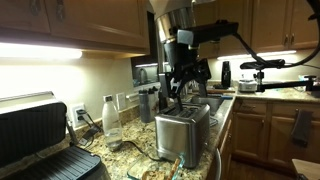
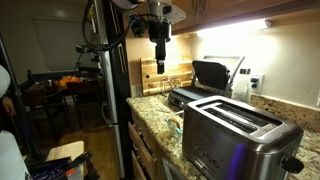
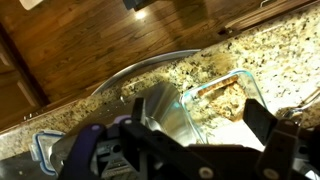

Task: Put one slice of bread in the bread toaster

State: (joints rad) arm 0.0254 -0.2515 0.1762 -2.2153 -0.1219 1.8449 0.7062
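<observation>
The shiny steel bread toaster (image 1: 183, 131) stands on the granite counter and fills the foreground of an exterior view (image 2: 238, 135), its top slots showing. In the wrist view its shiny side (image 3: 152, 108) lies next to a clear glass dish (image 3: 252, 88) that holds tan-brown bread slices (image 3: 215, 97). My gripper (image 3: 197, 114) is open and empty, high above the dish and toaster. It shows in both exterior views (image 1: 178, 92) (image 2: 160, 55), hanging well above the counter.
A black-and-silver hinged grill (image 1: 40, 130) (image 2: 210, 75) stands on the counter. A clear bottle (image 1: 112, 118) stands by the wall. A wooden cutting board (image 2: 165, 75) leans at the back. The counter's edge (image 3: 60, 125) drops to a wood floor.
</observation>
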